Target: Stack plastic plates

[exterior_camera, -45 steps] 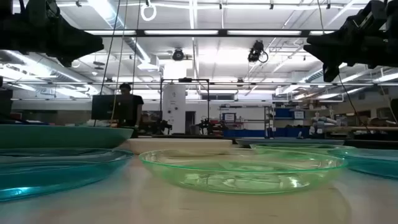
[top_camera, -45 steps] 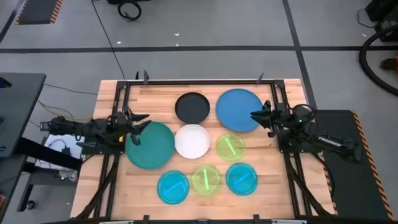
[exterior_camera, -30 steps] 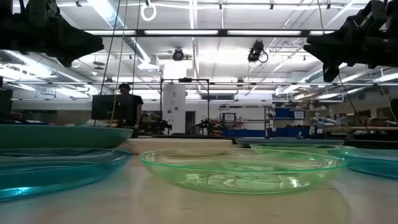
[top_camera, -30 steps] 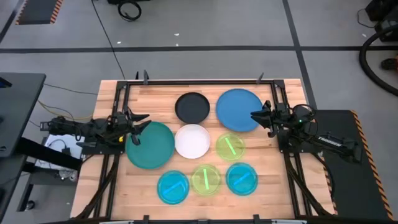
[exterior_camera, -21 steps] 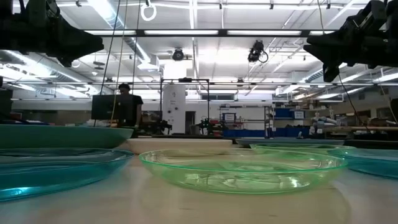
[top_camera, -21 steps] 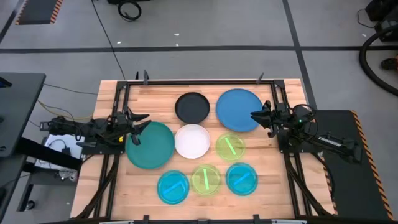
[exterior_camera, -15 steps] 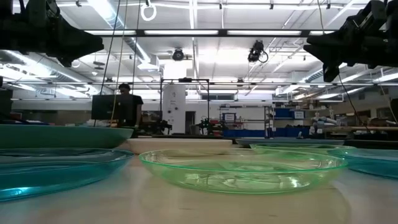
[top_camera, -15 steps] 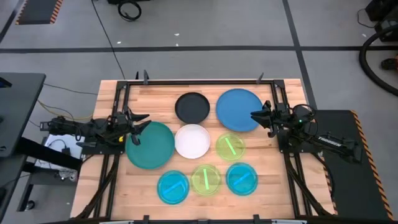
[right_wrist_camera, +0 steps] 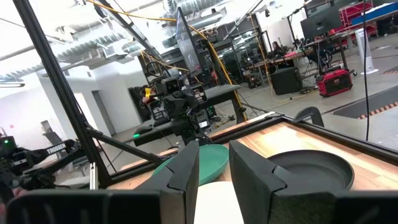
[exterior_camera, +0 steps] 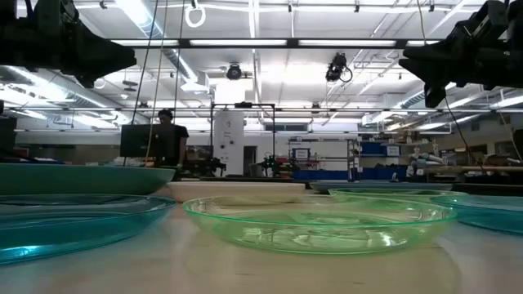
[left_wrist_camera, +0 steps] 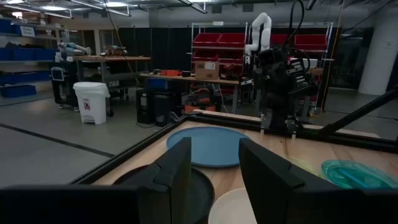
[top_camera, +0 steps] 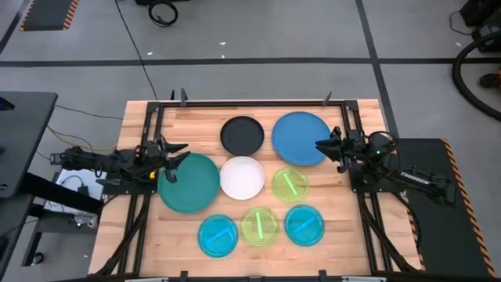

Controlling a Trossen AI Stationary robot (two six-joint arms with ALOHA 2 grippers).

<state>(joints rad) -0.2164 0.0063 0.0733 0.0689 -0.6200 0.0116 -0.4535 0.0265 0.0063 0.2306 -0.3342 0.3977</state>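
A butcher-block table (top_camera: 196, 117) with a black frame stands on a grey floor crossed by dark tape lines, and eight plates lie spread over it, none stacked. At the back sit the black plate (top_camera: 242, 135) and, beside it, the big blue plate (top_camera: 301, 139). In the middle row the teal plate (top_camera: 190, 182) touches the white plate (top_camera: 242, 178), with a lime plate (top_camera: 290, 184) beyond. Along the front edge run a cyan plate (top_camera: 218, 235), a second lime plate (top_camera: 259, 225) and another cyan plate (top_camera: 304, 225).

The left gripper (top_camera: 174, 161) hangs above the table's left edge, at the teal plate's rim, fingers parted and empty. The right gripper (top_camera: 322, 146) hovers at the blue plate's right edge, its fingers a small gap apart, holding nothing.

Behind the table the room is a workshop: bright ceiling lights, shelving, red bins, a white bin, and a person (exterior_camera: 166, 139) in dark clothes far back by a monitor
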